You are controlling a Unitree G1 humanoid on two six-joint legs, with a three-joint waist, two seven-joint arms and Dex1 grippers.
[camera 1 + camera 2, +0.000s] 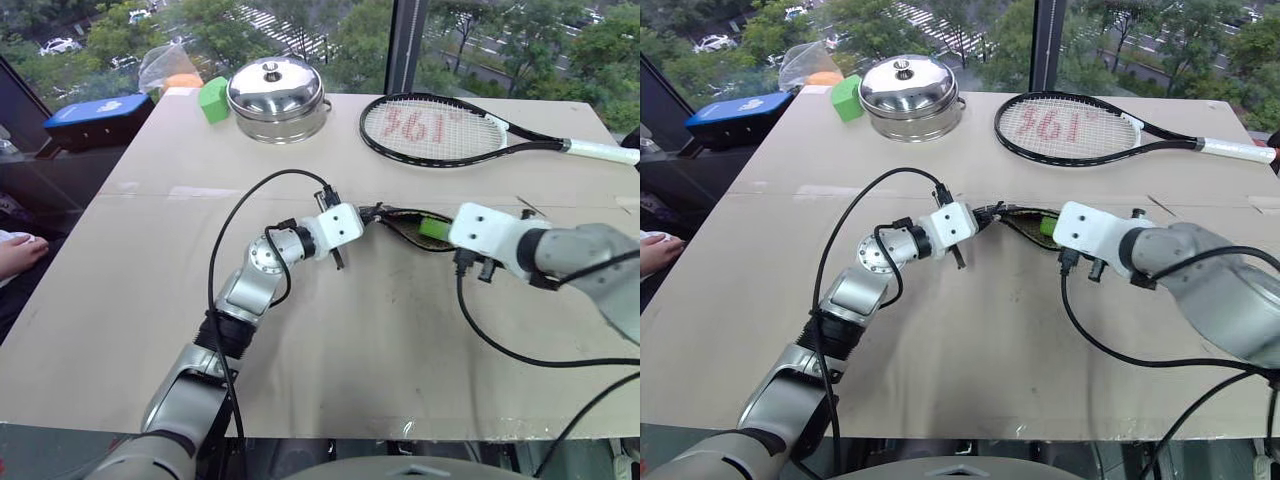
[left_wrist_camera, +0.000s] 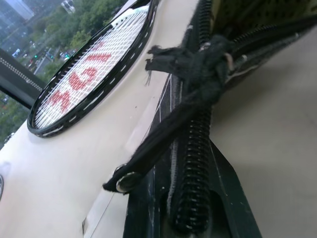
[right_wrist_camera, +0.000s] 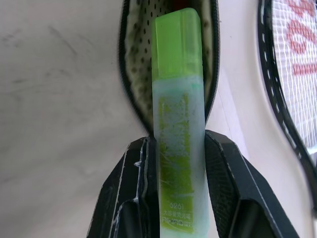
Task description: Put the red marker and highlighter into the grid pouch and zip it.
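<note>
Highlighter [image 3: 177, 124]: short, stubby, pale green see-through barrel with a brighter green cap, small print near the held end. It sits clamped between the two black fingers [image 3: 233, 188] of the right gripper [image 3: 177, 163], barrel touching both pads, cap end pointing out past the fingertips into the open mouth of the pouch [image 3: 136, 74]. The cap lies between the pouch's two zipper edges, over the pale dotted lining.

Pouch: black fabric, mouth gaping, zipper teeth running along the rim. In the left wrist view the black zipper cord [image 2: 198, 74], frayed and knotted, stands just beyond the left gripper [image 2: 190, 218], whose jaws are pressed together on the zipper edge of the pouch. From the head views the left gripper [image 1: 340, 228] and the right gripper sit at opposite ends of the pouch [image 1: 400, 220], the green cap [image 1: 432, 228] showing between them.

Red marker: cannot tell where it is.

Surface: beige tabletop [image 1: 350, 340], a seam line across it. Well beyond the jaws: a tennis racket [image 1: 440, 128] with red lettering on the strings, a steel lidded pot [image 1: 275, 98], a green cube [image 1: 212, 100], a blue box [image 1: 95, 118] off the table's edge. Behind them a window with trees and a road outside.
</note>
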